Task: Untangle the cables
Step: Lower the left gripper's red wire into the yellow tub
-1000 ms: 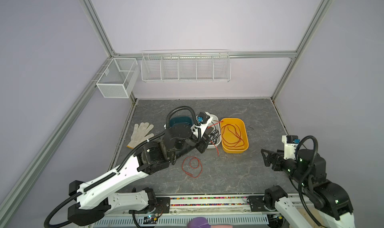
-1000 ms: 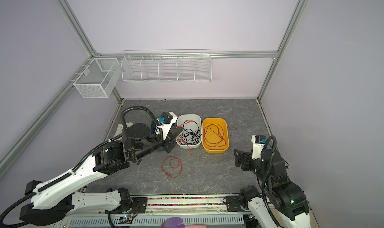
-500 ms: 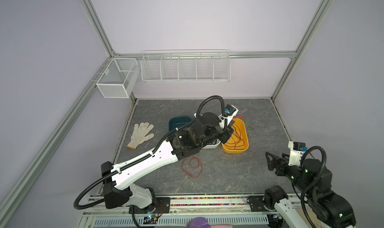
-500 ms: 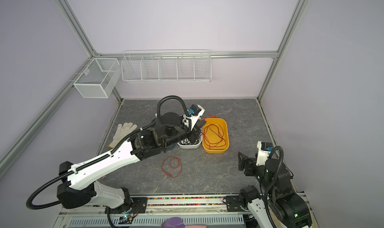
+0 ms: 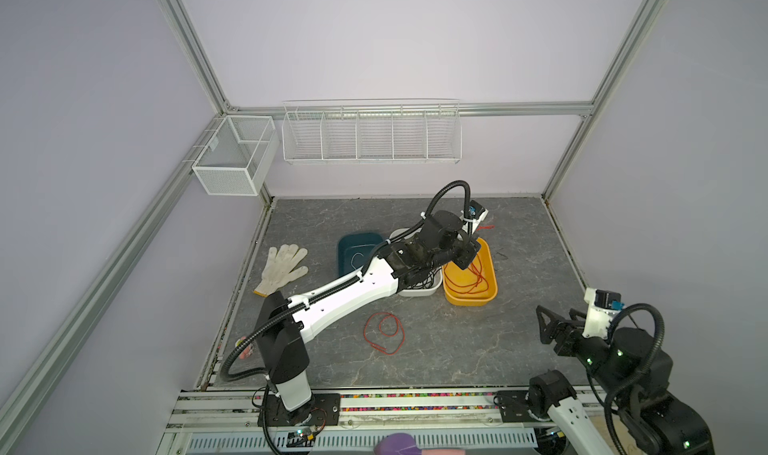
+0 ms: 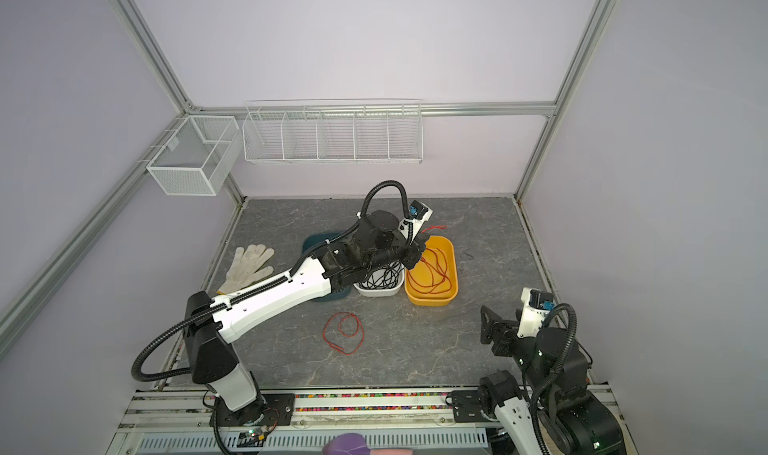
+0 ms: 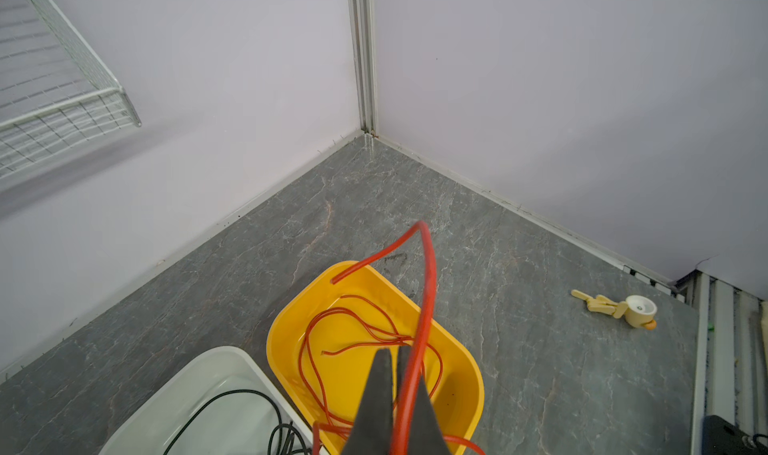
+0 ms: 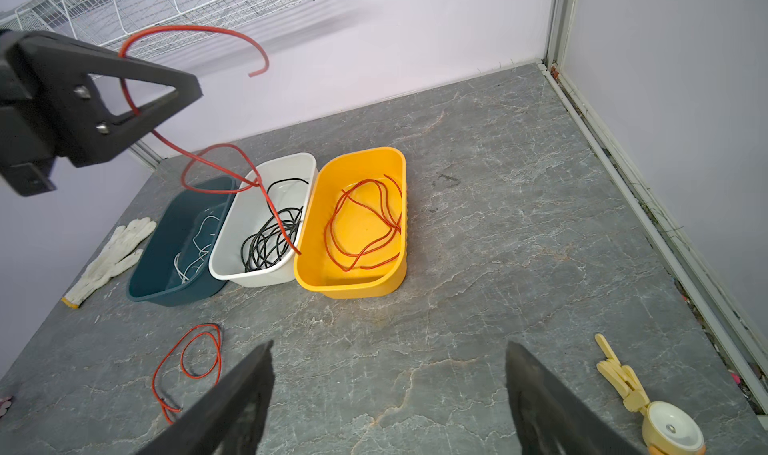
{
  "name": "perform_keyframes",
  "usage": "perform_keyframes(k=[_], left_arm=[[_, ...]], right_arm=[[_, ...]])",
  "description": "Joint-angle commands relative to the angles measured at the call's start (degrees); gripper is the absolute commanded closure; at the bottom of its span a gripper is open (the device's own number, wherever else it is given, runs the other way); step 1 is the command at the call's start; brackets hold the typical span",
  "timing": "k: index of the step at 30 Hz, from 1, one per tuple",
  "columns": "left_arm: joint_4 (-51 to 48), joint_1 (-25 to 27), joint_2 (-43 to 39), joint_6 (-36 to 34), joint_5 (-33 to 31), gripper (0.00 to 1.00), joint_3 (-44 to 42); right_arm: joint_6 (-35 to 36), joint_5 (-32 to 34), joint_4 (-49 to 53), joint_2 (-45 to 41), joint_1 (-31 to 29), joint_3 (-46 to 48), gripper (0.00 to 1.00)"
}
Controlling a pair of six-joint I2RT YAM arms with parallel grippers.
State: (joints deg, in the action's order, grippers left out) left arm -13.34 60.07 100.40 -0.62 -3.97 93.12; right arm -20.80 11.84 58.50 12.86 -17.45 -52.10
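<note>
sorting nears its end on the grey tabletop: thin white cables lie in the teal bin, a black cable bundle fills the white bin, and several red cables curl loosely in the yellow bin. the left gripper, jaws pressed together on one more red cable, hangs over the yellow bin's end farthest from the robot's base. seen from the right wrist, the pinched cable's long run slopes downward from the jaws, throws one loop in front of the teal and white bins, and ends with its lower tip at the line where the white and yellow bins meet; whether that tip touches a rim cannot be told. its short upper part rises from the jaws and hooks over, the cut end pointing back down. the right gripper waits well apart at the near right edge, jaws spread wide and holding nothing. what seems left: letting the held cable drop into the yellow bin, then fetching the last loose red cable, which lies in a flat double coil on the table in front of the bins, clear of every other wire. a white work glove lies beside the teal bin.
</note>
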Motion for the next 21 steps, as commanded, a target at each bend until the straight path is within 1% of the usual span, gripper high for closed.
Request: perform_keyframes(k=[1,11,17,21], left_arm=[[3.4,-0.4,2.6,0.5,2.1,1.00,1.9],[7.9,-3.4,13.4,3.7,5.5,1.00,5.2],[5.7,-3.8,20.9,4.1,6.5,1.00,10.8],[4.5,-3.8,24.0,5.0,7.6,1.00,12.7]], right_arm=[[-0.4,0.8,-1.1,-0.6,0.4,0.9,0.12],[0.6,-1.4,-2.0,-1.6,2.0,1.3,0.12],[0.9,-2.2,-2.3,-1.7,2.1,1.4,0.12],[1.0,-2.4,-2.2,-2.0,2.2,1.4,0.12]])
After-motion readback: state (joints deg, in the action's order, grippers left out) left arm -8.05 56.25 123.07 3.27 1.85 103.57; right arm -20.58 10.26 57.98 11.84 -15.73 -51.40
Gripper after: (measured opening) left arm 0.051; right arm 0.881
